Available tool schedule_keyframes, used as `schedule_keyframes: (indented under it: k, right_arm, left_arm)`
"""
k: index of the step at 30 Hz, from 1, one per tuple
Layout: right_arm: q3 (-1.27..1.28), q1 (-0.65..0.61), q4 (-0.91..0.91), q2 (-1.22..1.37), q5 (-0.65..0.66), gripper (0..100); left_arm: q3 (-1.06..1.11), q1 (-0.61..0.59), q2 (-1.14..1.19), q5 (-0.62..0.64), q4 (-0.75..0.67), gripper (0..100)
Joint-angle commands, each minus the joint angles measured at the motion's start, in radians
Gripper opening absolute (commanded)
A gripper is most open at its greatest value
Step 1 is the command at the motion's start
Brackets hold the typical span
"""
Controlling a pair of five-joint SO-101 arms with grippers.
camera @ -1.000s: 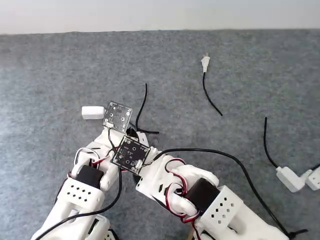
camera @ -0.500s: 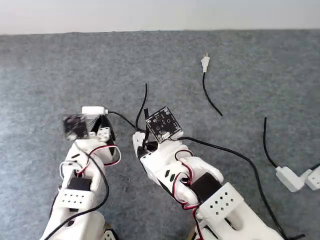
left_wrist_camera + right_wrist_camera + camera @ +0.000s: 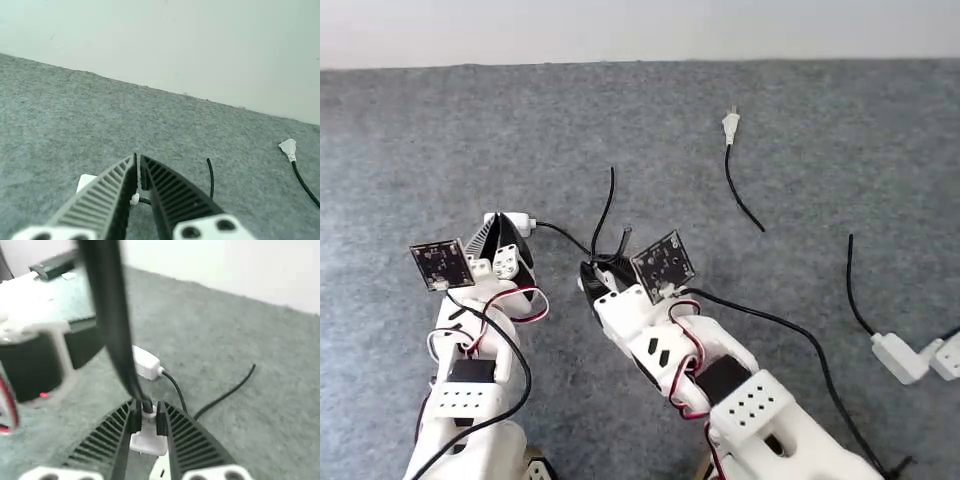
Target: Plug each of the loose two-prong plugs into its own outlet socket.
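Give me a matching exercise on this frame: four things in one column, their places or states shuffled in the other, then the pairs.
Things:
1. right gripper
2. loose plug
3. two sockets
4. lone socket

Places or states:
A. side by side at the right edge of the table in the high view
B. just at the tip of the left gripper
C. shut on a white plug
D. lying free far out on the table, away from both arms

Pairs: 1-C, 2-D, 3-A, 4-B
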Motion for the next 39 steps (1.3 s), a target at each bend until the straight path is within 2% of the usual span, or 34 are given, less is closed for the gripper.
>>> schedule_keyframes:
  k: [1, 6, 14, 19, 39]
  right_arm:
    - [-0.106, 0.038, -0.033, 0.113, 0.011, 0.8]
    - [-0.198, 0.054, -0.041, 0.289, 0.009, 0.8]
    - [-0.276, 0.054, -0.042, 0.417, 0.009, 0.8]
    - [-0.276, 0.056, -0.131, 0.476, 0.011, 0.8]
    - [-0.295, 0.093, -0.147, 0.504, 0.011, 0.8]
  left_arm:
    - [-0.008, -0.002, -0.017, 0.009, -0.026, 1]
    - [-0.005, -0.002, -0.017, 0.008, -0.026, 1]
    - [-0.005, -0.002, -0.017, 0.005, -0.026, 1]
    - [-0.005, -0.002, -0.017, 0.005, -0.026, 1]
    - [-0.004, -0.002, -0.014, 0.005, -0.023, 1]
